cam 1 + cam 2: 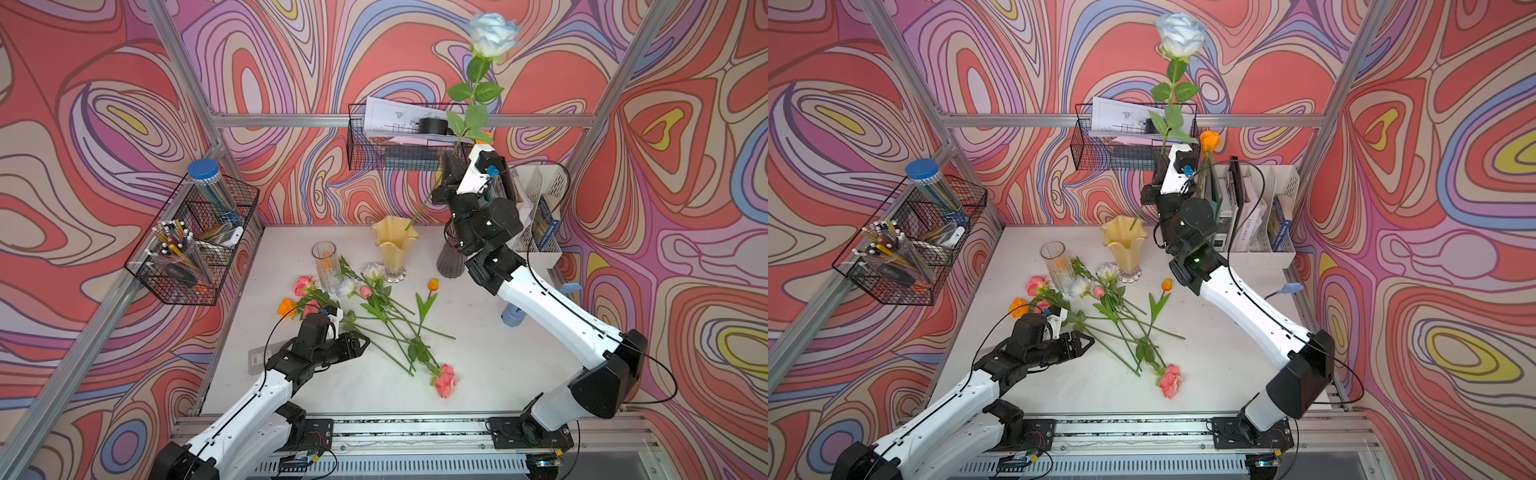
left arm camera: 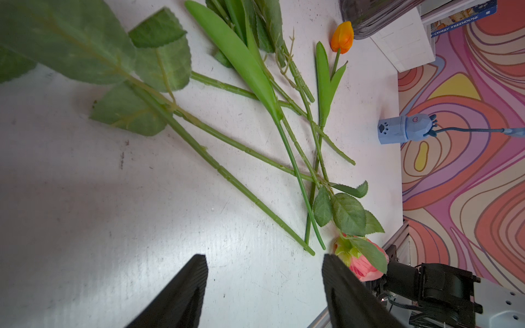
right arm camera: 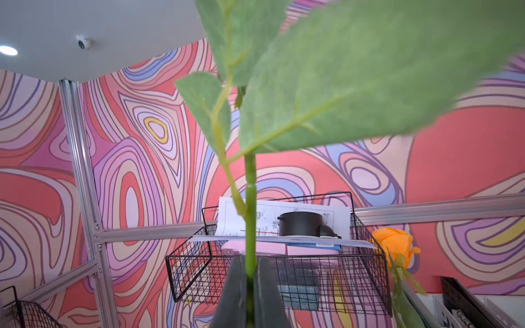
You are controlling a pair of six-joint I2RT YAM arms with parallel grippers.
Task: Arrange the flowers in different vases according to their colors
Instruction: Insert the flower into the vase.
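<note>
L gripper (image 2: 264, 264), jaws apart & empty, hangs by loose flowers (image 1: 386, 316) in front of the yellow vase (image 1: 390, 257). R gripper (image 3: 250, 267) pinches the white rose (image 1: 494, 35) mid-stem, tip at that vase's rim. Risk: the tilted stem could snag the wavy lip & tip the vase.

Overhead stereo pair, shared table (image 1: 478, 374), close wrist views

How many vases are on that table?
3. A clear glass vase stands by the loose flowers; a creamy-yellow vase stands just right of it; a smoky-purple vase is partly hidden behind the right arm.
</note>
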